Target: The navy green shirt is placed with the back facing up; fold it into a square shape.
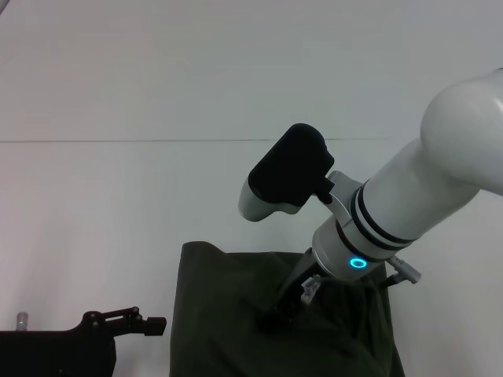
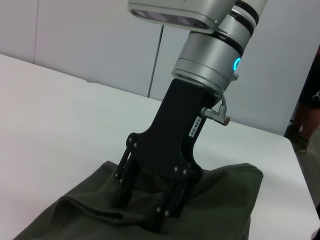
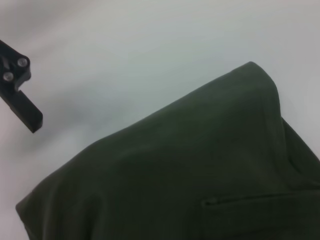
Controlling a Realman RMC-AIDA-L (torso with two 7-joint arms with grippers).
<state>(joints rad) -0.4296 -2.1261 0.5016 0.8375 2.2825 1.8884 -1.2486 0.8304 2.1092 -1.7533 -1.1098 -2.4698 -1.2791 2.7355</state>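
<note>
dark olive-green, soft and matte, the navy green shirt [image 1: 236, 314] lies in a folded bundle on the plain white table [image 1: 118, 94], at its near edge. the right gripper [image 2: 145, 212] reaches down onto the middle of the cloth, black fingers apart and pressed into a fold. the left gripper [image 1: 153, 324] sits low beside the shirt's left edge; it is open.
</note>
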